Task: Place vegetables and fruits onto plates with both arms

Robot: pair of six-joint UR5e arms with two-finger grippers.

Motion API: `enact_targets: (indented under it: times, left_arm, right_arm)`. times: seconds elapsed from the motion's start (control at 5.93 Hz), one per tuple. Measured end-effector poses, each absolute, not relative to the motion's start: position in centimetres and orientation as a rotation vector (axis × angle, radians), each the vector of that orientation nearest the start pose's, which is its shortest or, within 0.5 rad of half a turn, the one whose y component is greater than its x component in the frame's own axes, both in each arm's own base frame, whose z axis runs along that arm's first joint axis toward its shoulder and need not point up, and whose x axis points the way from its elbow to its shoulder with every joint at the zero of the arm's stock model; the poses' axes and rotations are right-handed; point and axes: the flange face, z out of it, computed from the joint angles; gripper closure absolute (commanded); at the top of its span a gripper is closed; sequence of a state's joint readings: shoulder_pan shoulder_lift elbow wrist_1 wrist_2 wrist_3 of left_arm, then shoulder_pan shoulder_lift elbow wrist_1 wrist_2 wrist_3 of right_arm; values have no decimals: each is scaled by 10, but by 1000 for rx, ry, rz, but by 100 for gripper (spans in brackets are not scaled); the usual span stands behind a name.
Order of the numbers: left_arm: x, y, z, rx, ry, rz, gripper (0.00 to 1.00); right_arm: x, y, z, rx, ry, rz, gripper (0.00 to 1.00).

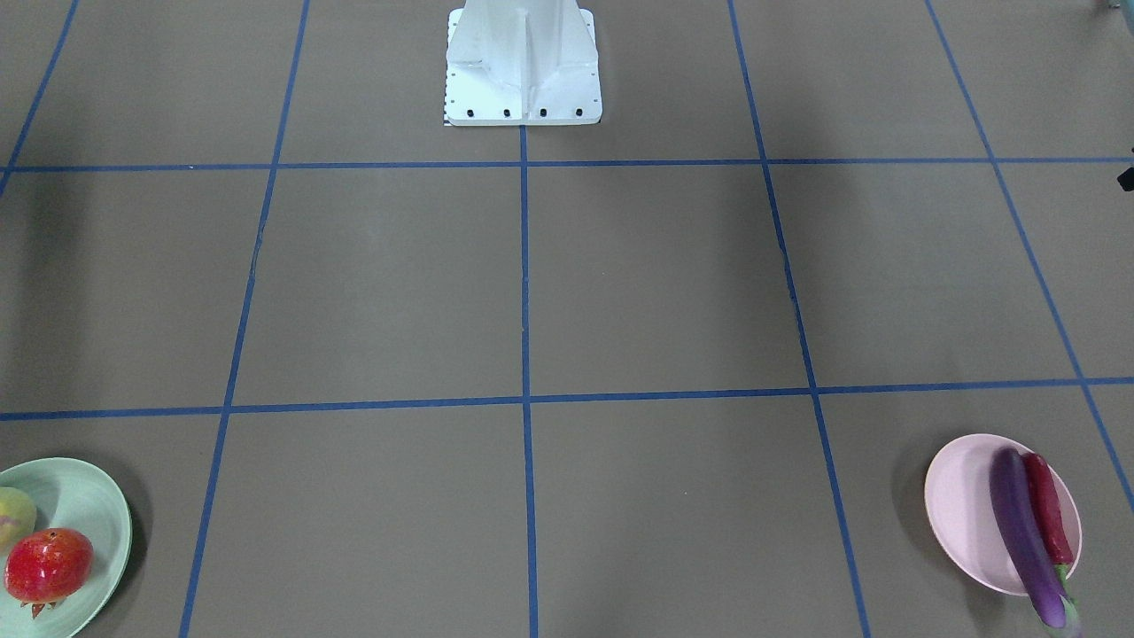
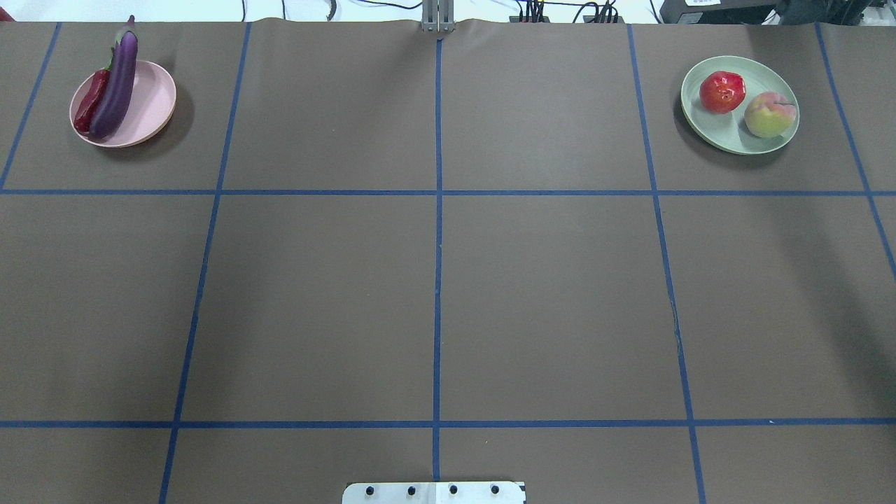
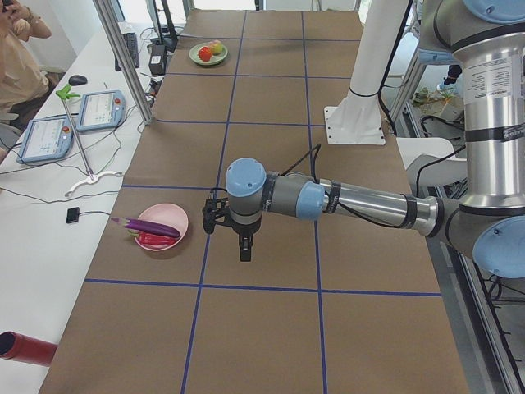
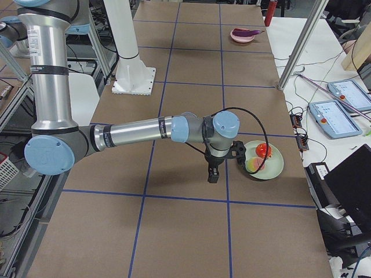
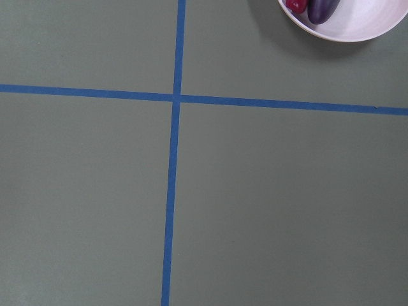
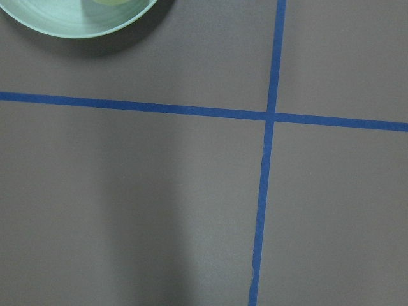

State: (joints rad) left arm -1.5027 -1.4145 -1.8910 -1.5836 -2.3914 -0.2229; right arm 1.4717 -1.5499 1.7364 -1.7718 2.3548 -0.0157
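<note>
The purple eggplant point(image 2: 119, 80) and red chili pepper point(image 2: 89, 105) lie side by side on the pink plate point(image 2: 150, 105) at the far left. The eggplant's cap sticks out over the rim. The pomegranate point(image 2: 722, 92) and peach point(image 2: 768, 115) sit on the mint green plate point(image 2: 714, 129) at the far right. My left gripper point(image 3: 244, 249) hangs above the table just beside the pink plate point(image 3: 168, 213). My right gripper point(image 4: 213, 175) hangs just beside the green plate point(image 4: 275, 165). Both show only in the side views, so I cannot tell if they are open or shut.
The white base block point(image 2: 434, 492) stands at the table's near middle edge. Blue tape lines point(image 2: 437, 245) mark a grid on the brown table. A side bench with tablets point(image 3: 98, 111) and a metal post point(image 3: 123, 57) runs along the far edge.
</note>
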Motion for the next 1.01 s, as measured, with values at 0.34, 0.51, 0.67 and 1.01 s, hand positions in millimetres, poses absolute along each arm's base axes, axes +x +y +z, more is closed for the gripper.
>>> enact_targets:
  times: [0.34, 0.51, 0.67, 1.01]
  left_arm:
    - [-30, -434, 569, 44, 834, -73, 0]
    - [-29, -435, 568, 45, 834, -71, 0]
    - [-27, -437, 567, 46, 834, -64, 0]
    - [-23, -440, 564, 50, 834, -50, 0]
  right_arm:
    - [6, -495, 590, -60, -797, -112, 0]
    - [4, -495, 592, -61, -802, -116, 0]
    - [3, -494, 600, -55, -813, -119, 0]
    - [0, -492, 614, -39, -828, -127, 0]
